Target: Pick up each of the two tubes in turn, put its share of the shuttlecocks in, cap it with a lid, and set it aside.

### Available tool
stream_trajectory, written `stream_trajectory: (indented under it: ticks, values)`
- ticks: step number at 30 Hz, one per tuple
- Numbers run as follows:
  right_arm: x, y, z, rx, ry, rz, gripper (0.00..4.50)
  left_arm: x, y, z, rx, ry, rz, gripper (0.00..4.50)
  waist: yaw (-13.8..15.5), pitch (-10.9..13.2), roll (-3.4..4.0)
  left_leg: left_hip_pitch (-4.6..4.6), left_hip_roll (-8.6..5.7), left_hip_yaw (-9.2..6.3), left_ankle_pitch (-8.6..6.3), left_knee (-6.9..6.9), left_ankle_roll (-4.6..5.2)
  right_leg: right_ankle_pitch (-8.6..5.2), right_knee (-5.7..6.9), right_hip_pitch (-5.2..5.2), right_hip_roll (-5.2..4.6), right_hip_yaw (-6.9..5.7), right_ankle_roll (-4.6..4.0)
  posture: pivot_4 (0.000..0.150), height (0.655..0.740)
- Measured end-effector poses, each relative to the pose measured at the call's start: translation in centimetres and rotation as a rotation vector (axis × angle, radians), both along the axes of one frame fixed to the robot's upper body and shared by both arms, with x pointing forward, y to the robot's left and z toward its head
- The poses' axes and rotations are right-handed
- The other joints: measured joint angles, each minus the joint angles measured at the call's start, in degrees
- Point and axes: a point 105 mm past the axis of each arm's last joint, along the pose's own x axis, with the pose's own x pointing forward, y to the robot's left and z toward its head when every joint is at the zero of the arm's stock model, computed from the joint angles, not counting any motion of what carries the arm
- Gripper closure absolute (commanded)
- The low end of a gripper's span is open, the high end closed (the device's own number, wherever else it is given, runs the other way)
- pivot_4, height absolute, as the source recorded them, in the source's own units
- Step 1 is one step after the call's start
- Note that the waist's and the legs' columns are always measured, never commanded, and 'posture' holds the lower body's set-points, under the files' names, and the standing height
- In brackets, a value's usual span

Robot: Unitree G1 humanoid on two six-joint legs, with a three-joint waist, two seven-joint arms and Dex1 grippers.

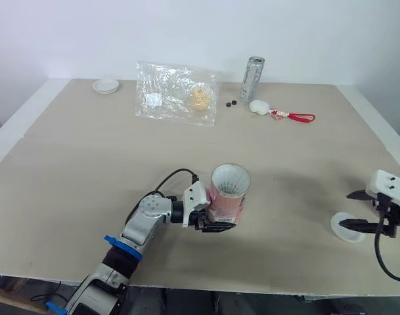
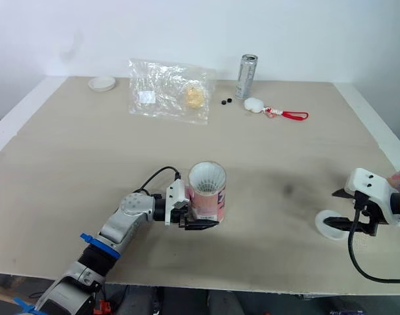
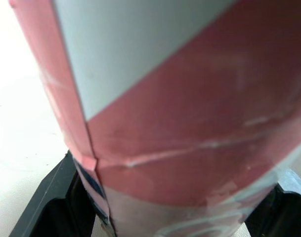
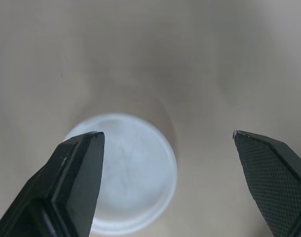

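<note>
Fingers first: on the table [image 1: 88,164], your left gripper [image 1: 218,222] clamps the upright red-and-white tube [image 1: 227,200], shuttlecocks [image 1: 230,178] visible at its open mouth, near the front edge, while your right gripper [image 4: 167,134] holds its fingers wide apart over the white lid [image 4: 125,168] at front right

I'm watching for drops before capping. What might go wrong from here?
The lid lies flat near the front edge of the table, off-centre under the open right gripper; closing may push it away rather than grasp it. The left gripper holds the tube low down, so pressing a lid on top might tip it. The shuttlecocks sit at the rim, and their feathers might get crushed.
</note>
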Motion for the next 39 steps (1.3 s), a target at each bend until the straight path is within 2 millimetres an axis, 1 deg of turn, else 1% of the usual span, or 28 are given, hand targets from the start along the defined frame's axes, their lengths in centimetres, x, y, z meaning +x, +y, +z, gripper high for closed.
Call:
stream_trajectory:
  ticks: [1, 3, 4, 5, 6, 7, 8, 9, 10, 12, 24, 27, 29, 30, 32, 33, 36, 39]
  values:
    - [0.1, 0.1, -0.2, 0.006, 0.004, 0.003, 0.04, 0.0, 0.0, 0.0, 0.001, 0.0, 0.001, 1.15, 0.0, 0.0, 0.0, 0.0, 0.0, 0.0, 0.0, 0.0, 0.0, 0.0, 0.0, 0.01, 0.0, 0.0, 0.0, 0.15, 0.74]
    - [0.2, 0.1, -0.7, 0.013, 0.027, 0.01, 0.53, 0.0, 0.0, 0.0, 0.001, 0.0, 0.002, 1.15, 0.0, 0.0, 0.01, 0.0, 0.0, 0.0, 0.0, 0.0, 0.0, 0.03, 0.0, 0.02, 0.0, 0.01, 0.05, 0.15, 0.74]
    - [0.1, 0.0, -0.9, 0.014, 0.036, 0.009, 0.68, 0.0, -0.1, 0.0, 0.001, 0.0, 0.002, 1.15, 0.0, 0.0, 0.01, 0.0, 0.0, 0.0, 0.0, 0.0, 0.0, 0.04, 0.0, 0.02, 0.0, 0.0, 0.07, 0.15, 0.74]
    - [0.1, -0.1, -1.0, 0.014, 0.043, 0.009, 1.31, 0.0, -0.1, 0.0, 0.002, 0.001, 0.002, 1.15, 0.0, 0.0, 0.01, 0.0, 0.0, 0.0, 0.0, 0.0, 0.0, 0.05, 0.0, 0.02, 0.0, 0.0, 0.08, 0.15, 0.74]
    - [0.2, -0.2, -1.0, 0.014, 0.052, 0.009, 1.53, 0.0, 0.0, 0.0, 0.004, 0.002, 0.002, 1.15, 0.0, 0.0, 0.02, 0.01, 0.0, 0.0, 0.0, -0.01, 0.0, 0.05, 0.0, 0.02, 0.0, 0.0, 0.09, 0.15, 0.74]
    - [0.3, -0.3, -1.1, 0.011, 0.061, 0.007, 2.17, 0.0, 0.0, 0.0, 0.007, 0.004, 0.003, 1.15, 0.0, 0.0, 0.02, 0.02, 0.0, 0.0, 0.0, 0.0, 0.0, 0.04, 0.0, 0.02, 0.0, 0.0, 0.07, 0.15, 0.74]
    - [0.2, -0.5, -1.2, 0.007, 0.075, 0.003, 2.69, 0.0, 0.0, 0.0, 0.007, 0.004, 0.004, 1.15, 0.0, 0.0, 0.01, 0.02, 0.0, 0.0, 0.0, 0.0, 0.0, 0.05, 0.0, 0.02, 0.0, 0.0, 0.07, 0.15, 0.74]
    - [0.1, -0.7, -1.4, 0.003, 0.091, 0.001, 3.37, 0.0, 0.0, 0.0, 0.008, 0.004, 0.004, 1.15, 0.0, 0.0, 0.02, 0.02, 0.0, 0.0, 0.0, 0.0, 0.0, 0.04, 0.0, 0.02, 0.0, 0.0, 0.06, 0.15, 0.74]
    - [0.0, -0.7, -1.5, 0.003, 0.096, 0.0, 3.6, 0.0, 0.0, 0.0, 0.008, 0.004, 0.004, 1.15, 0.0, 0.0, 0.02, 0.02, 0.0, 0.0, 0.0, -0.01, 0.0, 0.04, 0.0, 0.02, 0.0, 0.0, 0.06, 0.15, 0.74]
    - [0.1, -0.9, -1.5, 0.002, 0.098, -0.005, 4.41, 0.0, 0.1, 0.0, 0.011, 0.005, 0.005, 1.15, 0.0, 0.0, 0.02, 0.04, 0.01, 0.0, 0.0, -0.01, 0.0, 0.04, 0.0, 0.03, 0.0, 0.0, 0.06, 0.15, 0.74]
    - [-0.2, -0.8, -1.6, 0.013, 0.121, 0.007, 4.41, 0.2, 0.1, 0.1, 0.016, 0.003, 0.008, 1.15, 0.0, 0.0, 0.02, 0.06, 0.01, -0.01, 0.0, 0.0, 0.0, 0.05, 0.0, 0.07, 0.0, 0.0, 0.03, 0.15, 0.74]
    - [-0.2, -0.4, -1.4, 0.017, 0.126, 0.029, 4.41, 0.4, 0.1, 0.1, 0.019, 0.002, 0.011, 1.15, 0.0, 0.0, 0.03, 0.06, 0.01, 0.0, 0.0, 0.01, 0.0, 0.05, 0.0, 0.08, 0.0, 0.01, 0.03, 0.15, 0.74]
    - [-0.1, 0.3, -1.0, 0.012, 0.116, 0.064, 4.41, 0.4, 0.1, 0.1, 0.02, 0.003, 0.012, 1.15, 0.0, 0.0, 0.05, 0.06, 0.01, 0.0, 0.0, 0.01, 0.0, 0.05, 0.01, 0.07, 0.0, 0.01, 0.03, 0.15, 0.74]
    - [0.2, 1.2, -0.3, 0.029, 0.094, 0.085, 4.41, 0.5, 0.1, 0.1, 0.02, 0.007, 0.014, 1.15, 0.0, 0.0, 0.06, 0.06, 0.01, 0.0, 0.0, 0.02, 0.0, 0.05, 0.01, 0.07, 0.0, 0.01, 0.03, 0.15, 0.74]
    - [0.5, 2.1, 0.7, 0.05, 0.064, 0.107, 4.41, 0.6, 0.1, 0.1, 0.022, 0.009, 0.014, 1.15, 0.0, 0.0, 0.12, 0.07, 0.0, 0.0, 0.0, 0.02, 0.0, 0.06, 0.01, 0.07, 0.0, 0.02, 0.02, 0.15, 0.74]
    - [0.8, 3.4, 2.2, 0.072, 0.029, 0.141, 4.41, 0.7, 0.1, 0.0, 0.023, 0.014, 0.013, 1.15, 0.0, 0.0, 0.17, 0.06, 0.0, -0.03, 0.01, 0.02, 0.0, 0.05, 0.02, 0.08, 0.0, 0.0, 0.0, 0.15, 0.74]
    - [0.6, 5.6, 4.6, 0.079, -0.023, 0.217, 4.41, 0.8, 0.0, 0.0, 0.023, 0.031, 0.01, 1.15, 0.0, 0.0, 0.16, 0.06, 0.0, -0.05, 0.02, 0.04, 0.0, 0.02, 0.02, 0.08, 0.01, -0.02, -0.05, 0.15, 0.74]
    - [0.5, 7.5, 5.9, 0.089, -0.049, 0.269, 4.41, 0.9, 0.0, 0.0, 0.025, 0.037, 0.005, 1.15, 0.0, 0.0, 0.15, 0.05, 0.0, -0.04, 0.02, 0.08, 0.0, 0.01, 0.01, 0.08, 0.01, -0.01, -0.07, 0.15, 0.74]
